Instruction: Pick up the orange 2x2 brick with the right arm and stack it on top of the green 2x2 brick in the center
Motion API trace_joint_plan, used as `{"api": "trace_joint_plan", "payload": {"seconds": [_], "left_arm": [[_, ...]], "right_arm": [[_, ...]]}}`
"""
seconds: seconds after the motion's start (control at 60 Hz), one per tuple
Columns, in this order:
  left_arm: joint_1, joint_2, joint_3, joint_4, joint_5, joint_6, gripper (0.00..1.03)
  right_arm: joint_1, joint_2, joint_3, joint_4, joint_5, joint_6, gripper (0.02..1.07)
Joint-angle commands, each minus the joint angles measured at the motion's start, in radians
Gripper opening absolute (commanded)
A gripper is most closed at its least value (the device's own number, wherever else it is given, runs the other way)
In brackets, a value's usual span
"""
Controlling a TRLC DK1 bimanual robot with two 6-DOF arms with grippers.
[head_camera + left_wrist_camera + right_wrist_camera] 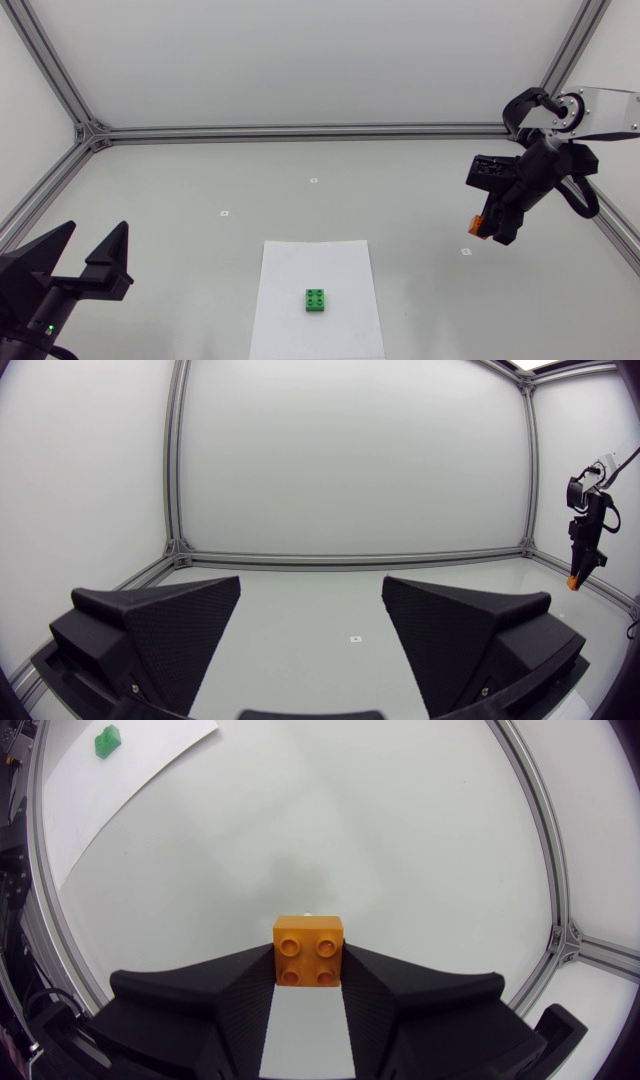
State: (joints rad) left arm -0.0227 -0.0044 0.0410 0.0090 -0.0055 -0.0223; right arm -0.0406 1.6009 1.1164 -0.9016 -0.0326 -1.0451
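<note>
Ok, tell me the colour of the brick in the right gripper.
The brick is orange; right wrist view shows it best.

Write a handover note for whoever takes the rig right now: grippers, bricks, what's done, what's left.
Right gripper: shut on the orange 2x2 brick, held above the table, right of the white sheet.
Left gripper: open, empty, at its own side.
Green 2x2 brick: on the sheet, bare on top.
Done: pick-up. Left: carry it over and stack it on the green brick.
</note>
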Motion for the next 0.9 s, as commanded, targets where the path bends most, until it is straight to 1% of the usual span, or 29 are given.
{"api": "trace_joint_plan", "payload": {"seconds": [0.0, 0.217, 0.333, 0.65, 0.883], "left_arm": [[0.003, -0.008, -0.041, -0.015, 0.004, 0.013, 0.99], [0.003, -0.008, -0.041, -0.015, 0.004, 0.013, 0.99], [0.003, -0.008, -0.041, -0.014, 0.006, 0.013, 0.99], [0.003, -0.008, -0.041, -0.015, 0.004, 0.013, 0.99], [0.003, -0.008, -0.041, -0.015, 0.004, 0.012, 0.99]], "right_arm": [[0.044, -0.067, -0.047, -0.042, -0.004, -0.012, 0.08], [0.209, -0.219, -0.072, -0.145, -0.001, 0.063, 0.08], [0.308, -0.257, -0.081, -0.169, 0.0, 0.119, 0.08], [0.568, -0.225, -0.073, -0.174, -0.001, 0.286, 0.08], [0.711, -0.139, -0.047, -0.126, -0.001, 0.381, 0.08]]}}
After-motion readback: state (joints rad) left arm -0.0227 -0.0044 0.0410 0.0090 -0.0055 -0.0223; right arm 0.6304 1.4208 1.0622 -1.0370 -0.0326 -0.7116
